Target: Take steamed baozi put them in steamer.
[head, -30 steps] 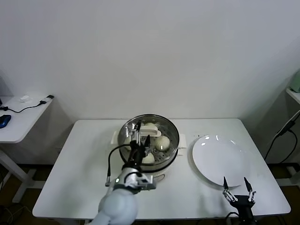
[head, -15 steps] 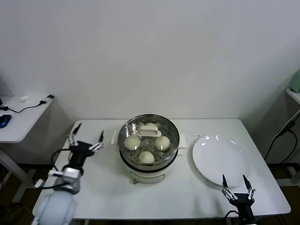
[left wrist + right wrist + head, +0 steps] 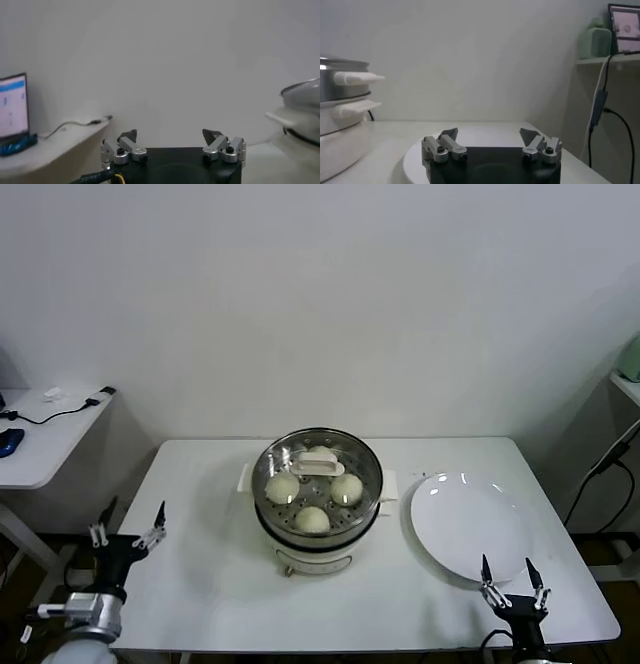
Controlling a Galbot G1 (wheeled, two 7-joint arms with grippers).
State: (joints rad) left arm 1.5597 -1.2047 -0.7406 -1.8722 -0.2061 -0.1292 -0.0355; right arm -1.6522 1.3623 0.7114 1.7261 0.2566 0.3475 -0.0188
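The steamer [image 3: 318, 536] stands mid-table, a shiny steel pot on a white base. Three steamed baozi [image 3: 283, 487] [image 3: 346, 487] [image 3: 313, 520] lie on its perforated tray. A fourth bun [image 3: 318, 453] shows partly behind a white handle [image 3: 318, 469] that lies across the top, as of a clear lid. My left gripper [image 3: 126, 522] [image 3: 170, 135] hangs open and empty off the table's front left edge. At the front right, my right gripper [image 3: 511, 581] [image 3: 489, 133] is open and empty by the plate's near rim. The steamer's side shows in both wrist views [image 3: 302, 115] [image 3: 340, 95].
A flat white plate [image 3: 470, 524] [image 3: 420, 155] with nothing on it lies to the right of the steamer. A white side table [image 3: 40, 449] with a cable stands off to the left. A shelf [image 3: 630, 384] and hanging cables are at the far right.
My left arm has pulled away from above the steamer, swinging left and down to the table's front left edge. The white handle now rests on the steamer. The right gripper has barely moved.
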